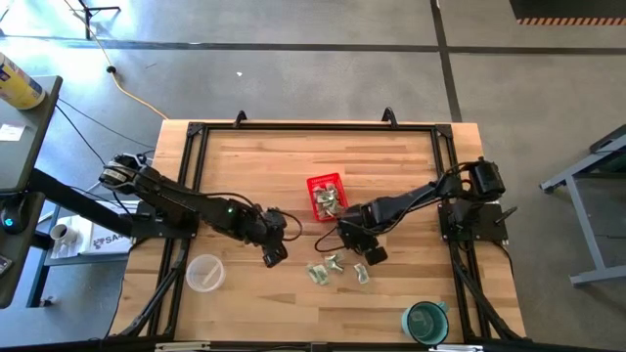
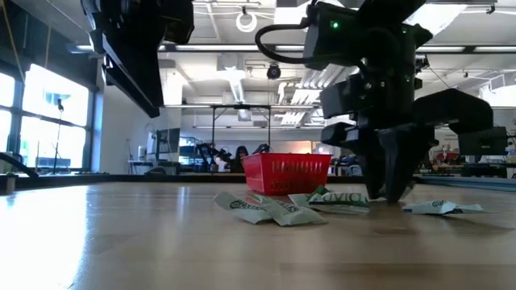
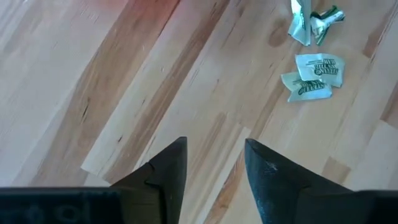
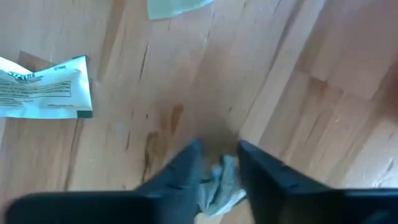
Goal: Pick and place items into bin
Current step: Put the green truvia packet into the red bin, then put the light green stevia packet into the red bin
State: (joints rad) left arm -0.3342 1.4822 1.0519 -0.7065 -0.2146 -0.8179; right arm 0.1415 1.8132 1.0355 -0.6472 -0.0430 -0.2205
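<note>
While my right tool (image 4: 217, 163) pinches one wrapped piece (image 4: 222, 186) low on the worktop (image 1: 254, 166), I'd let the fingers seat fully before lifting, then rise straight so the loose pieces (image 1: 337, 269) nearby aren't dragged. The red basket (image 1: 326, 196) sits just beyond, already holding some, so the carry is short. My left tool (image 3: 214, 163) hovers spread over bare wood, holding nothing.

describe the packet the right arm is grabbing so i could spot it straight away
Start at the red basket mid-table; loose green-and-white packets lie on the wood nearby. Yours is the crumpled packet wedged between the right pincer fingers; the others lie flat and untouched.
</note>
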